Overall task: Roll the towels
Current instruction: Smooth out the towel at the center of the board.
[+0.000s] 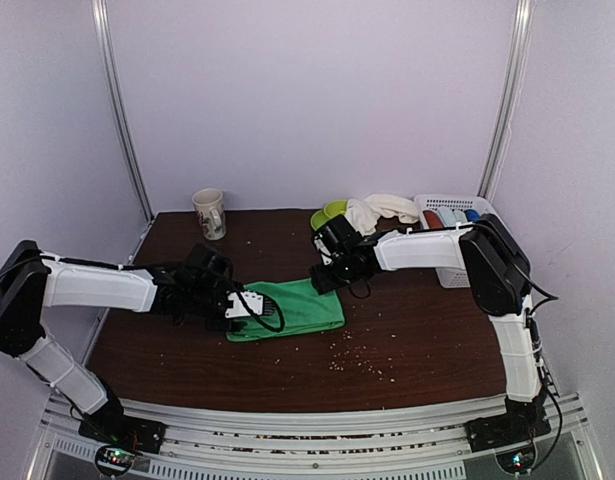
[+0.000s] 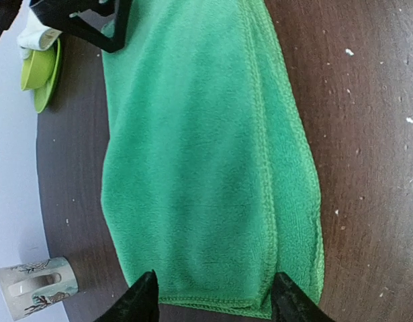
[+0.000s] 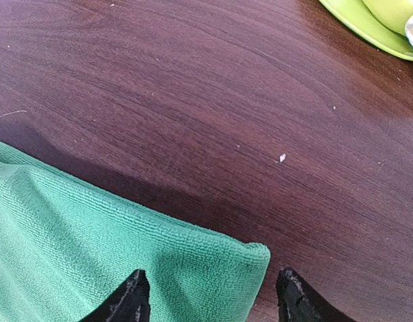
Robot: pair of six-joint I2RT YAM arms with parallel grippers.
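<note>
Left wrist view puts our left gripper (image 2: 213, 302) spread wide, one finger on each side of the near hem of the green towel (image 2: 193, 168), which lies folded flat in the middle of the table (image 1: 437, 340). We judge that closing here could catch only the top layer, so the roll would start loose or skewed. Crumbs (image 1: 352, 350) scattered just beside the towel could get wound in. Farther on, our right gripper (image 3: 215, 298) also stands wide, straddling the far corner without pinching it. If the two ends move unevenly, the roll may cone. Beyond, the cream towel (image 1: 382, 208) lies bunched against the green dish (image 1: 327, 213), as far as we can tell. Dragging it out could tip that dish.
</note>
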